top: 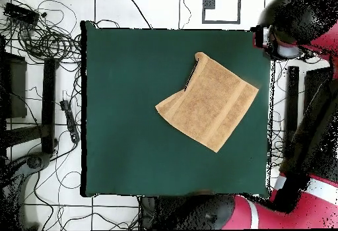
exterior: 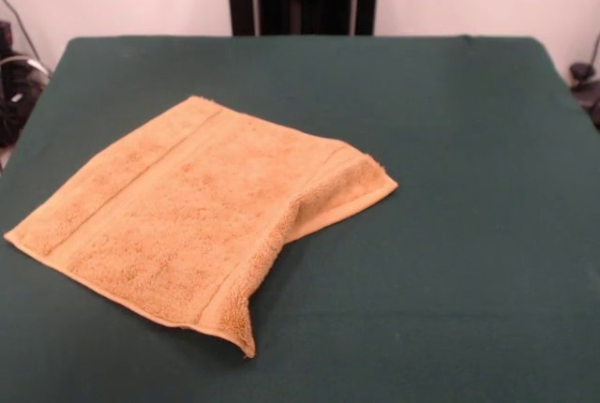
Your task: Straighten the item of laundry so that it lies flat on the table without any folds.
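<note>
- presently we list one golden-orange towel (exterior: pixel 178 220) (top: pixel 210 103) on the dark green table (exterior: pixel 469 234) (top: pixel 132 142), set at a slant to the table's edges
- in the front view it sits left of centre; from overhead, right of centre
- we note a flat woven band (exterior: pixel 131 187) near one edge
- one side is doubled over on itself, its near corner (exterior: pixel 246 342) peaked up off the cloth
- the red and black arm (top: pixel 297 202) lies off the table's side in the overhead view; the claw we cannot make out, so its state we cannot tell
- loose cables (top: pixel 46 43) lie on the floor beside the table
</note>
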